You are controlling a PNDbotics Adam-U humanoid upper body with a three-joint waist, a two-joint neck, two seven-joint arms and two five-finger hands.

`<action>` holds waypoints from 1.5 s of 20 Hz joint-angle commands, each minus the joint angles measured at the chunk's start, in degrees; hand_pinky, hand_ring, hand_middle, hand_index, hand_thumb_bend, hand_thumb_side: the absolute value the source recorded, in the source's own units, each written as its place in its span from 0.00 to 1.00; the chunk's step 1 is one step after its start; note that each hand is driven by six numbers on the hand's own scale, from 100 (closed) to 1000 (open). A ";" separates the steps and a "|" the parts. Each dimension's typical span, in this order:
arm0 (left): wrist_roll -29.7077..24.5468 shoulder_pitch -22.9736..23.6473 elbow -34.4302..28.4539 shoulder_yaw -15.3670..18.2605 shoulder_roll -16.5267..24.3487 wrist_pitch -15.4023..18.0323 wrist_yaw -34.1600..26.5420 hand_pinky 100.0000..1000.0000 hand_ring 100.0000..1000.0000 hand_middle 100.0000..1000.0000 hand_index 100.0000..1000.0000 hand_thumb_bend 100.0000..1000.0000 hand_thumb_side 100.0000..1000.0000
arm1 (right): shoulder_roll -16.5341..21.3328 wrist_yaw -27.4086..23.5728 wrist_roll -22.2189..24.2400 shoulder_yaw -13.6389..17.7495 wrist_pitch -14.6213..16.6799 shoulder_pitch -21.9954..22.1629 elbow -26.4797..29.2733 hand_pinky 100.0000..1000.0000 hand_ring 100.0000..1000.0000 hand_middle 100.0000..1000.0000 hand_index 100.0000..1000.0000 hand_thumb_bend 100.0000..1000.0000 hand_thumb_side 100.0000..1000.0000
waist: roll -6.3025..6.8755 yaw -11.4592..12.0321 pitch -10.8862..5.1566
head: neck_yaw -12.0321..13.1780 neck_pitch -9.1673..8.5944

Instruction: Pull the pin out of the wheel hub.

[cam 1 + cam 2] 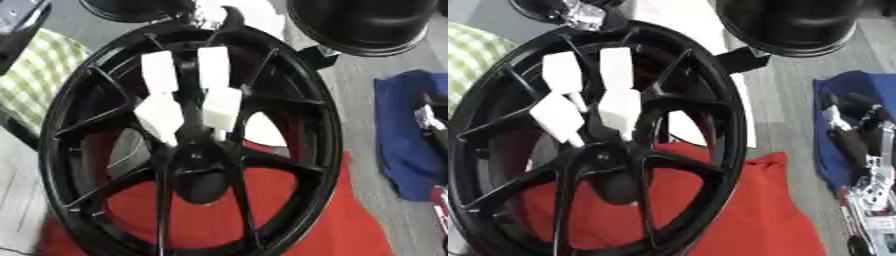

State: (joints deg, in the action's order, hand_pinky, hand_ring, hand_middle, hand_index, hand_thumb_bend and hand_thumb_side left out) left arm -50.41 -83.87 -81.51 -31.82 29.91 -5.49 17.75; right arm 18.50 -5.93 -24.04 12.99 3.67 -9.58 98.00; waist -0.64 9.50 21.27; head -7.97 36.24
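A black spoked wheel (289,100) stands tilted on a red cloth and fills the middle of both views. My left hand (179,95) comes in from the top and is by the wheel's far rim. White blocks are close together at the wheel hub (194,157). Nothing is pinched between my left hand's fingertips. My right hand (853,131) lies at the right edge on a blue cloth, away from the wheel, with its fingers relaxed and nothing in them.
A red cloth (754,210) lies under the wheel and a blue cloth (398,150) to its right. A green checked cloth (39,75) sits at the left. A large black round part (794,25) stands behind at the top right, another (131,10) at the top left.
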 commanded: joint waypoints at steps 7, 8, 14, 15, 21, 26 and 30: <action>-1.56 1.01 -2.63 3.08 7.31 3.97 -6.77 0.79 0.80 0.79 0.87 0.44 0.78 | 1.55 0.73 -0.35 0.43 -0.04 -0.21 0.89 0.56 0.70 0.54 0.65 0.41 0.29 | 0.49 0.64 -1.45 | -1.56 0.65; -1.56 1.39 -3.09 2.94 8.07 3.74 -7.58 0.80 0.80 0.79 0.87 0.48 0.78 | 1.60 0.77 -0.41 0.47 -0.05 -0.20 0.90 0.56 0.70 0.54 0.65 0.41 0.29 | 0.56 0.72 -1.41 | -1.71 0.67; -1.56 3.46 -6.54 0.88 11.17 0.67 -7.38 0.83 0.80 0.78 0.87 0.62 0.76 | 1.71 0.93 -0.52 0.49 -0.14 -0.23 0.96 0.56 0.70 0.54 0.65 0.41 0.29 | 0.71 0.75 -1.22 | -1.91 0.90; -1.56 3.72 -7.31 0.46 11.53 0.16 -6.73 0.83 0.80 0.78 0.87 0.63 0.75 | 1.70 0.94 -0.53 0.50 -0.15 -0.24 0.98 0.56 0.70 0.54 0.65 0.41 0.29 | 0.71 0.73 -1.17 | -1.88 0.94; -1.56 5.83 -10.90 -1.16 13.35 -2.08 -4.88 0.82 0.79 0.76 0.87 0.64 0.74 | 1.66 0.99 -0.59 0.51 -0.20 -0.33 1.11 0.56 0.71 0.54 0.65 0.41 0.29 | 0.66 0.60 -0.95 | -1.73 1.18; -1.56 7.48 -11.61 -1.20 14.45 -4.22 -3.45 0.82 0.79 0.77 0.87 0.63 0.69 | 1.58 1.04 -0.59 0.50 -0.26 -0.32 1.19 0.56 0.71 0.54 0.65 0.41 0.29 | 0.53 0.53 -0.74 | -1.61 1.38; -1.56 8.15 -12.02 -1.06 14.87 -5.69 -1.87 0.83 0.80 0.78 0.88 0.63 0.66 | 1.50 1.04 -0.63 0.51 -0.31 -0.34 1.23 0.56 0.71 0.54 0.65 0.41 0.29 | 0.44 0.44 -0.62 | -1.62 1.35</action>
State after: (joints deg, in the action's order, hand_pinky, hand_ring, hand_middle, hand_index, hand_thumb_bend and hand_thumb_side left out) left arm -51.92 -74.99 -92.74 -33.66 42.91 -10.47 15.15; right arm 18.52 -5.38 -24.56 13.05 3.36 -9.55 98.00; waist -0.16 9.97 21.62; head -9.67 37.69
